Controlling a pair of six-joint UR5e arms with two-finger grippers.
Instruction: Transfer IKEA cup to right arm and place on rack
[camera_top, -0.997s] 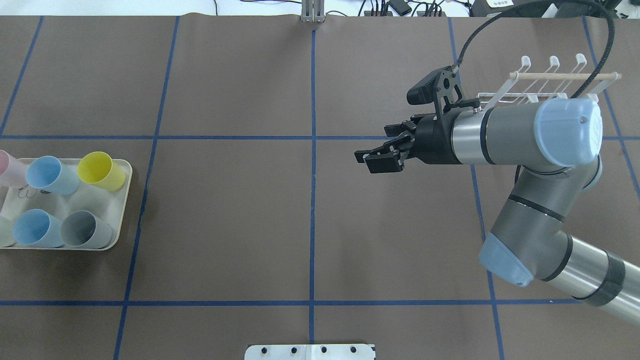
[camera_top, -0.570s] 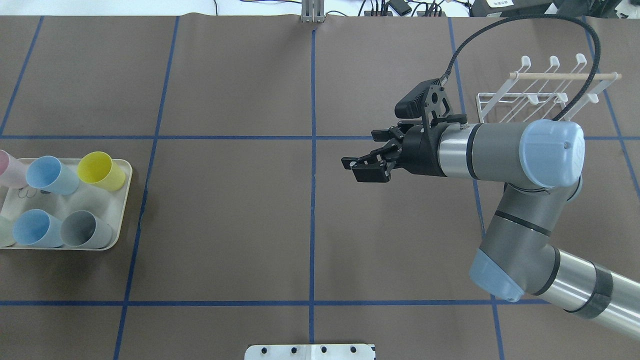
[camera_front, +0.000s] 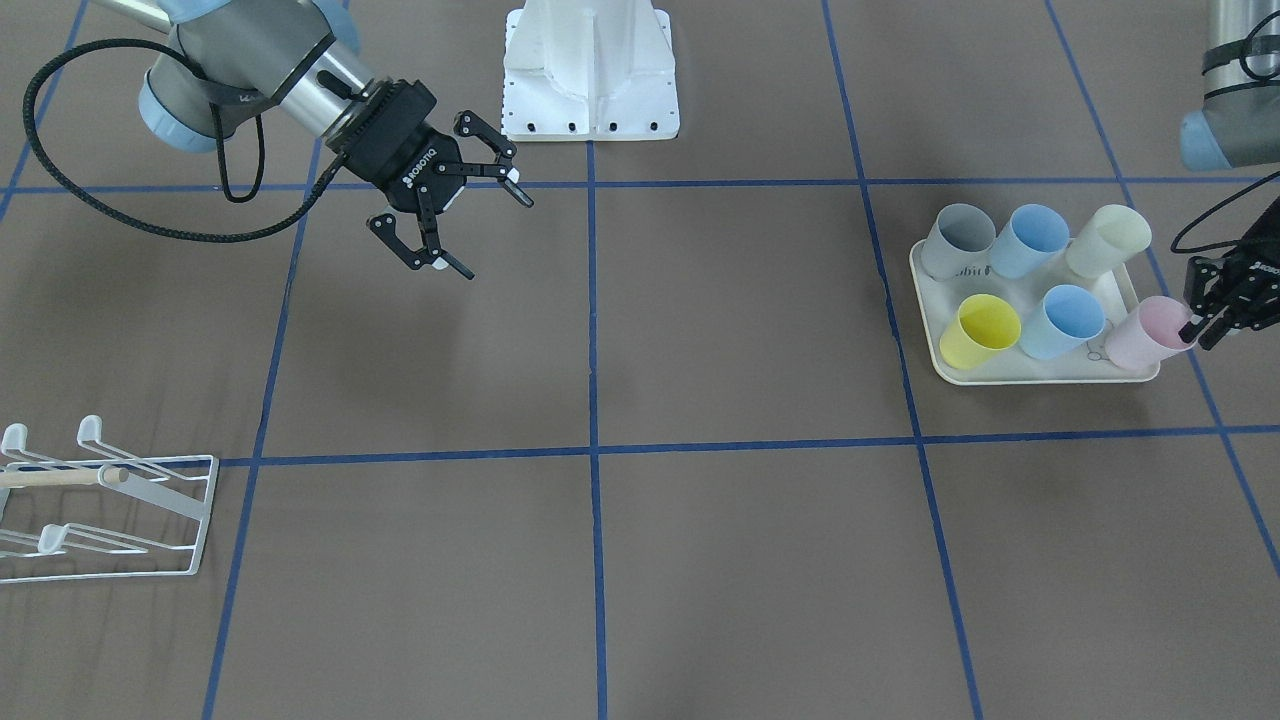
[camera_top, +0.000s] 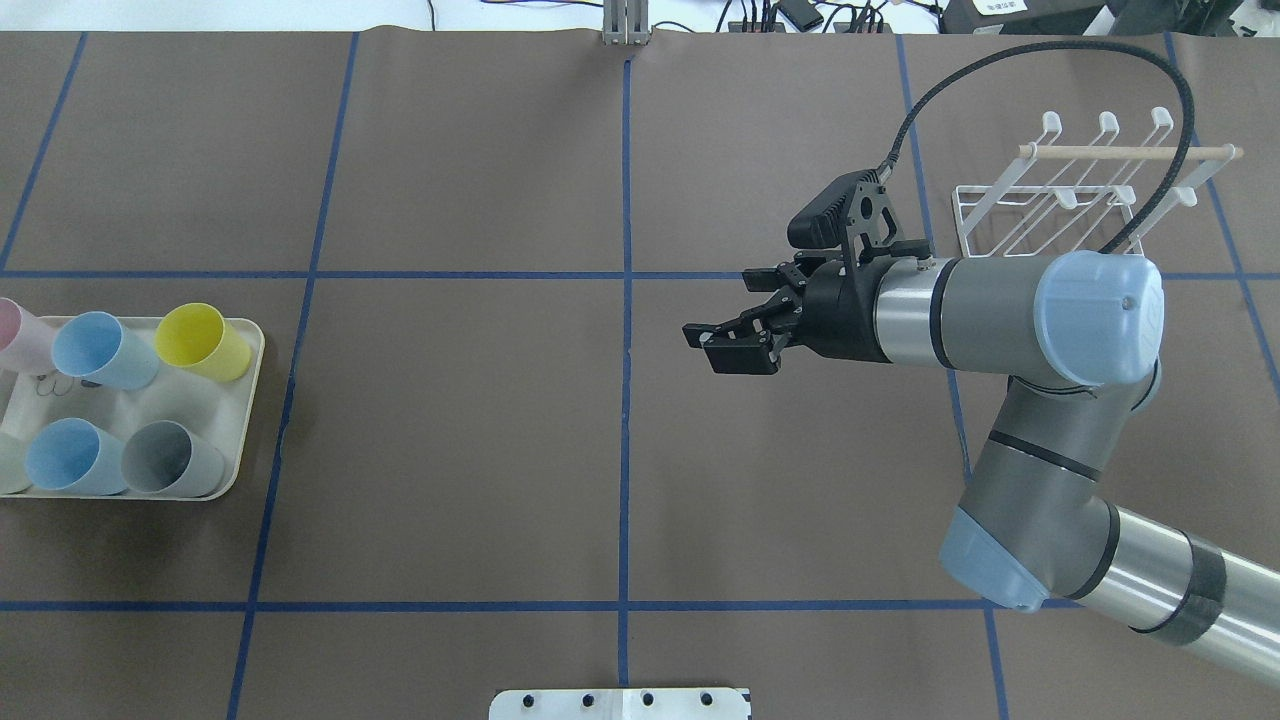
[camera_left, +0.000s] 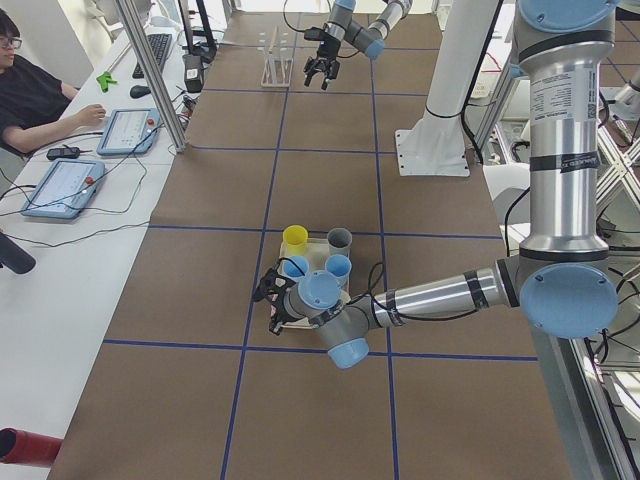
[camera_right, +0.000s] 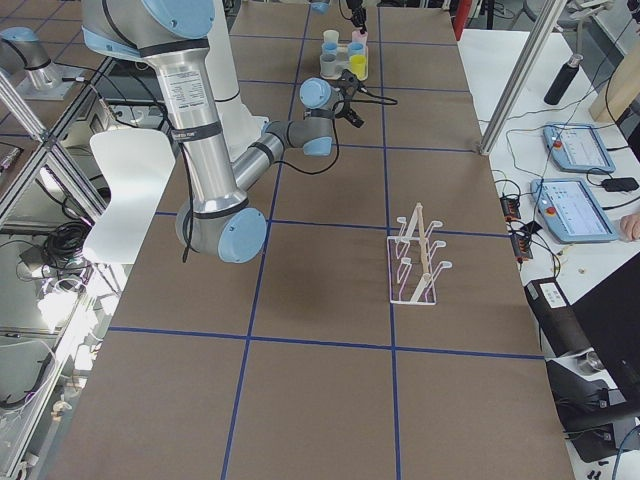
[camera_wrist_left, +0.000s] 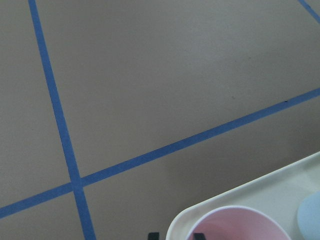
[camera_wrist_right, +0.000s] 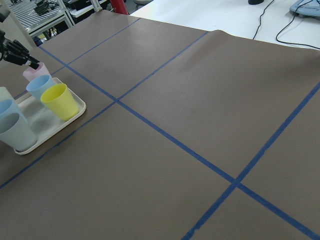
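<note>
A pink cup stands at the outer corner of the cream tray, among several other cups. My left gripper is at this cup's rim; in the left wrist view its fingertips sit close together either side of the rim, one inside and one outside the pink cup. My right gripper hangs open and empty above the table just right of centre, its fingers pointing left; it also shows as the right gripper. The white wire rack with its wooden dowel stands far right behind the right arm.
On the tray at the left edge are blue cups, a yellow cup and a grey cup. A black cable loops over the rack. Blue tape lines grid the brown table. The robot's white base stands midway along the table's edge.
The right arm barely moved; its gripper stayed open. The cups on the tray did not move.
</note>
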